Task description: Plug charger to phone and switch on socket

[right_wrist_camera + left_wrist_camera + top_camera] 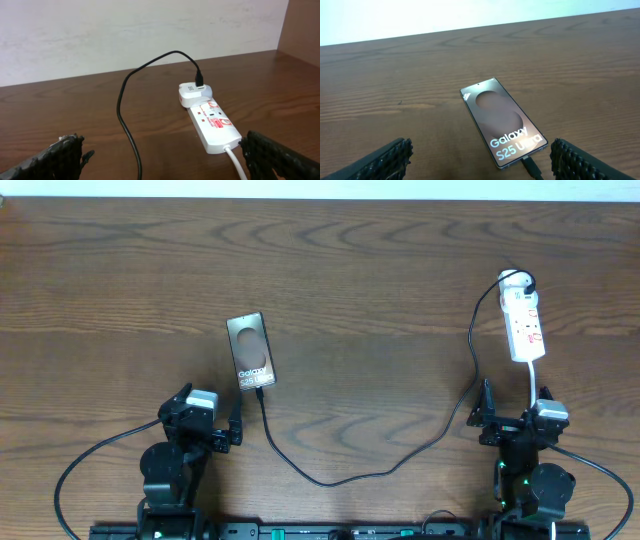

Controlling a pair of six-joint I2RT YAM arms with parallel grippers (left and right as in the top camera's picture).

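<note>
The phone (250, 352) lies flat on the bench (380, 270), left of centre and just ahead of the left pincer (480, 160), whose jaws stand wide apart and hold nothing. The charger (330, 480) leaves the phone's near edge, where its tip looks seated. It sags loosely across the bench and climbs to a white adapter (195, 94) at the far end of the socket (524, 320). The socket lies at the right, ahead of the right pincer (162, 152), which is likewise spread and empty. The switch seems to be what remains, though whether it is already on cannot be told. The socket is probably light, hard plastic, so a sideways shove would likely slide it on the wood. A press straight down on the red-marked switch with one fingertip would suit better. The charger is thin and limp, and a snag could drag its tip out. The phone looks slick and sits flush, so only its long edges offer a hold. Bare wood surrounds both things. The bench's back edge lies just beyond the socket, and the socket's white lead trails toward the right pincer.
</note>
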